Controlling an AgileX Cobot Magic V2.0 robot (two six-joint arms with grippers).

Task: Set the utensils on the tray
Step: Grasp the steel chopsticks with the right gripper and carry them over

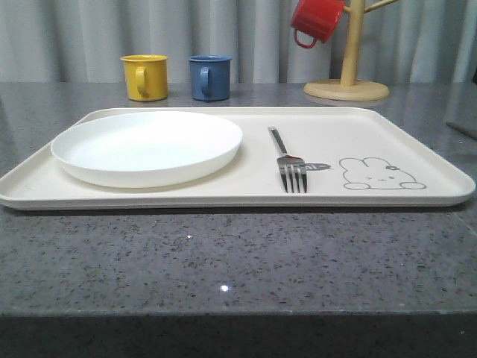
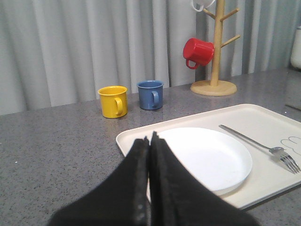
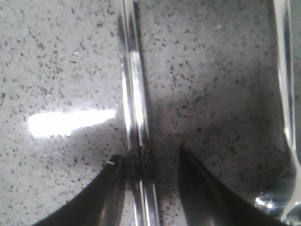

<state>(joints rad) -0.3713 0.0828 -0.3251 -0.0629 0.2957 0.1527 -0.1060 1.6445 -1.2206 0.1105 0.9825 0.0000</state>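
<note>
Right wrist view blurred — right claw (image 3: 150, 162) parted, straddling chopsticks (image 3: 134, 94); left claw (image 2: 149, 155) pressed closed.

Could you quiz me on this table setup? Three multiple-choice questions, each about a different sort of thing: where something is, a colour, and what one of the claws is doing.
1. Where does the fork lie?
A. On the white plate
B. On the tray, right of the plate
C. Beside the yellow mug

2. What colour is the mug hanging on the wooden stand?
A. Red
B. Green
C. Black

3. How are the left gripper's jaws?
A. Wide apart
B. Closed together, empty
C. Clamped on a mug

Answers: 1 B, it rests on the tray between plate and rabbit drawing. 2 A, the red mug. 3 B, the left gripper shows fingers pressed together.
</note>
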